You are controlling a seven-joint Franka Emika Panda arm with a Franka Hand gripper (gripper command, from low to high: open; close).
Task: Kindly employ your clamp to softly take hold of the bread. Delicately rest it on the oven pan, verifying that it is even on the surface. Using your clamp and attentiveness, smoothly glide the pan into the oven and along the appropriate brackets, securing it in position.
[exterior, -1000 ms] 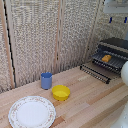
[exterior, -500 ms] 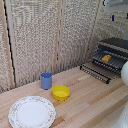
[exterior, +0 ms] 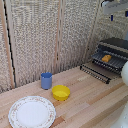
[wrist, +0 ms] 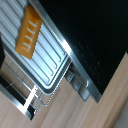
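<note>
The gripper is released. The wrist view looks down on the bread (wrist: 28, 34), lying flat on the pan (wrist: 52, 62), beside the oven's (wrist: 95, 40) black top. In the exterior view the bread (exterior: 106, 58) sits on the pan (exterior: 116, 60) pulled out in front of the open oven (exterior: 114, 47). On the table (exterior: 95, 102) stand a cup (exterior: 46, 80), a bowl (exterior: 61, 92) and a plate (exterior: 32, 111).
</note>
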